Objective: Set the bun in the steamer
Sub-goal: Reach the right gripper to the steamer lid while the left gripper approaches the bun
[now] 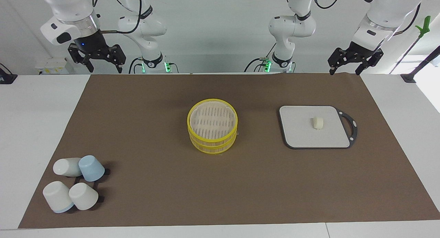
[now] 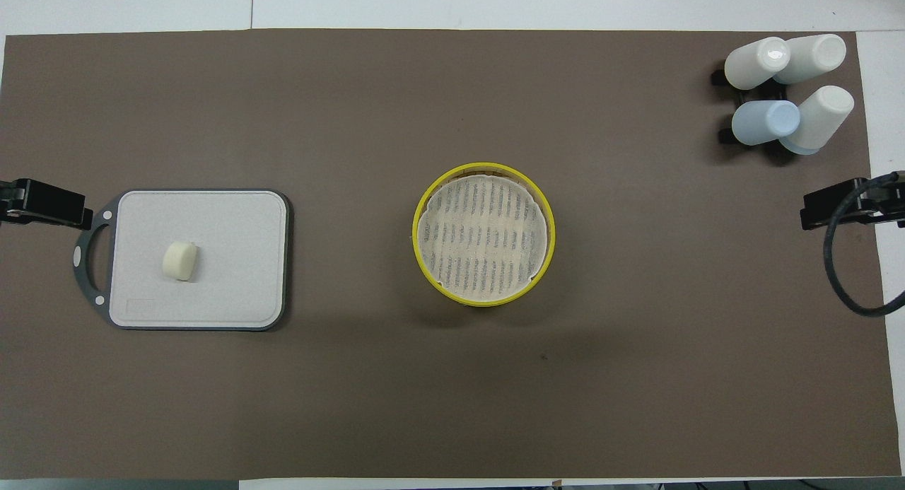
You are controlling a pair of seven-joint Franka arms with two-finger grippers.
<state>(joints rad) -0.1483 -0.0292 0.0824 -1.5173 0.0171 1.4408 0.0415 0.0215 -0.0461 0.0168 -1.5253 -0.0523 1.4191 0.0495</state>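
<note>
Both arms wait raised at the robots' end: left gripper (image 1: 354, 64) and right gripper (image 1: 96, 61) spread open, empty. Bun (image 1: 318, 122) lies on its side on the board (image 1: 302, 135) (no legible writing). Steamer (image 1: 212, 126) stands mid-table, unlidded. Four cups (image 1: 74, 186) cluster farther out.

I note the bun (image 1: 318, 122) on the cutting board (image 1: 299, 135) toward the left arm's end; the steamer (image 1: 212, 125) mid-mat; the cups (image 1: 74, 186) toward the right arm's end, farther from the robots.
</note>
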